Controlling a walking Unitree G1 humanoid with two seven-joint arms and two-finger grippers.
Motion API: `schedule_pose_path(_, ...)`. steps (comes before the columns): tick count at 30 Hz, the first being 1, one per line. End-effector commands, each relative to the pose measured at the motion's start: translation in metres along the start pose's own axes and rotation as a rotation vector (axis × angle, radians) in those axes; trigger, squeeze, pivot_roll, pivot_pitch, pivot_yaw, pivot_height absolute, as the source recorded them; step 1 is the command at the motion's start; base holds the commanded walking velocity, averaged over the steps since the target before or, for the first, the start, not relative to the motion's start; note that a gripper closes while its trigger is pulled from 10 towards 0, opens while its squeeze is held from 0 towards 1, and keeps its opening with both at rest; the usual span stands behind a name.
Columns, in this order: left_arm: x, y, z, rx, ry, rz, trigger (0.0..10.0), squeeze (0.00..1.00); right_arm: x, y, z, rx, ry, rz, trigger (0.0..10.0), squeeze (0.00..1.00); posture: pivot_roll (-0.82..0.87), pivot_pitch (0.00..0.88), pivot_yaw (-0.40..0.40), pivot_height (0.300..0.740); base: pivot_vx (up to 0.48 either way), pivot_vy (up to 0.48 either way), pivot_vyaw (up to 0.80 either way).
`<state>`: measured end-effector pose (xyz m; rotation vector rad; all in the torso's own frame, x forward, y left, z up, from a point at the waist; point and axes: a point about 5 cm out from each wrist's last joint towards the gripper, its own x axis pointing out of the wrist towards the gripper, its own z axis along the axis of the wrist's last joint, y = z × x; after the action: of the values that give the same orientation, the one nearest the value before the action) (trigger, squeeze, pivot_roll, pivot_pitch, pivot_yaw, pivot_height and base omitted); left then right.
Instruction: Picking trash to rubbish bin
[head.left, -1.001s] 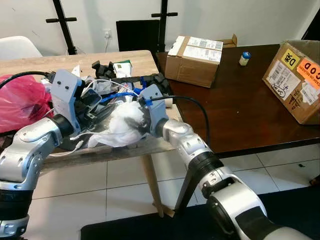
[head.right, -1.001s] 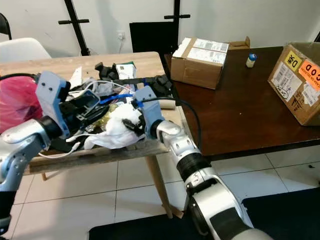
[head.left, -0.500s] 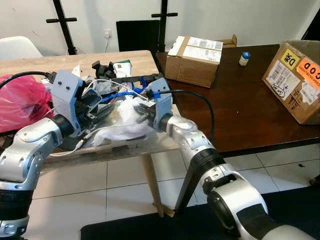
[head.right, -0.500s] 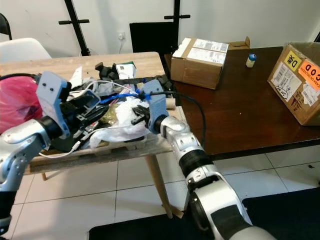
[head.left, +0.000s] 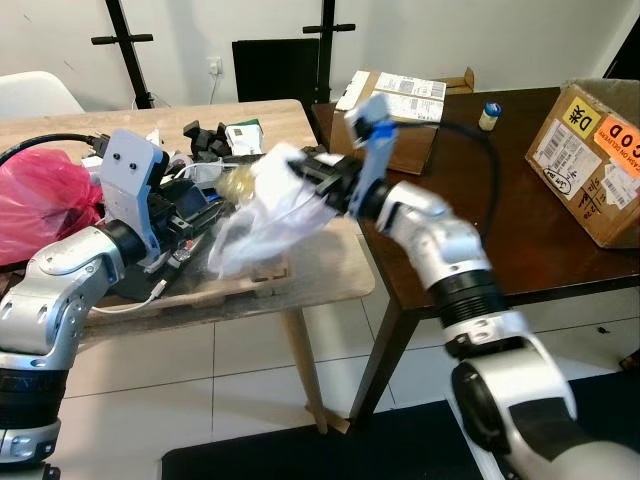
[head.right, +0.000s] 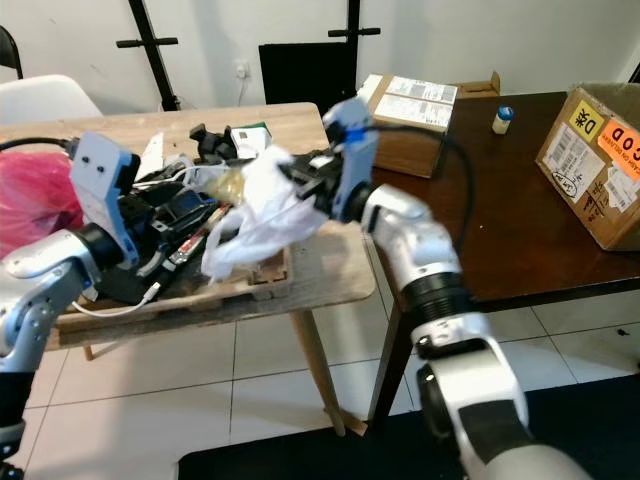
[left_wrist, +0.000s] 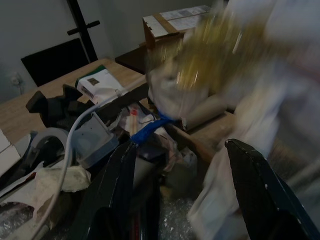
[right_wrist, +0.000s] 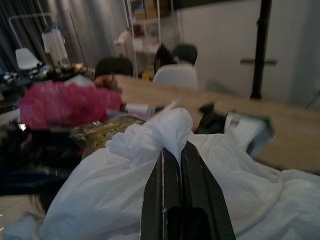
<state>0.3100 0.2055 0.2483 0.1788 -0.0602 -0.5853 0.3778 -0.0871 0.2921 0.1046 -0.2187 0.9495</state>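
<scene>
Pinching a white plastic bag (head.left: 262, 205) between pressed-together fingers, right gripper (head.left: 312, 178) raised above the wooden table (head.left: 330, 270), bag hanging clear over the clutter (head.left: 190, 195). Left gripper (left_wrist: 180, 195) above the clutter, fingers spread wide, touching nothing. Orange sticker reading "COD" on the cardboard box (head.left: 590, 160); white shipping labels on the smaller box (head.left: 405, 125), text too small to read.
</scene>
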Motion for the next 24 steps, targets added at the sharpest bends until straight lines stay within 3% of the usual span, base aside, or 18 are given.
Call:
schedule_pose_path(1,0.001,0.001,0.0,0.009,0.001,0.003,10.0,0.0,-0.004,-0.003,0.014,-0.004,-0.044,0.01,0.0,0.0,-0.01,0.092,0.007,0.74,0.0,0.0,0.0)
schedule_pose_path(9,0.002,0.001,0.0,0.005,-0.007,-0.001,10.0,0.0,-0.022,-0.022,0.031,-0.006,-0.096,-0.074,0.0,0.0,-0.01,0.084,0.012,0.74,0.0,0.0,0.0)
schedule_pose_path(16,-0.001,-0.001,0.002,-0.017,-0.026,-0.049,10.0,0.0,-0.069,-0.045,0.038,0.01,-0.074,-0.143,0.0,0.0,-0.01,0.076,0.02,0.74,0.0,0.0,0.0)
schedule_pose_path(19,-0.001,-0.001,0.002,-0.014,-0.022,-0.053,10.0,0.0,-0.078,-0.049,0.038,0.017,-0.073,-0.167,0.0,0.0,-0.01,0.075,0.02,0.74,0.0,0.0,0.0)
schedule_pose_path(21,0.0,-0.003,0.002,-0.029,-0.037,-0.074,10.0,0.0,-0.093,-0.056,0.043,0.084,-0.127,-0.196,0.0,0.0,-0.01,0.07,0.023,0.74,0.0,0.0,0.0)
schedule_pose_path(23,0.0,-0.003,0.002,-0.029,-0.037,-0.074,10.0,0.0,-0.093,-0.056,0.043,0.084,-0.127,-0.196,0.0,0.0,-0.01,0.07,0.023,0.74,0.0,0.0,0.0)
schedule_pose_path(24,0.0,-0.004,0.001,-0.034,-0.038,-0.083,10.0,0.0,-0.1,-0.058,0.047,0.133,-0.164,-0.194,0.0,0.0,-0.02,0.069,0.024,0.74,0.0,0.0,0.0)
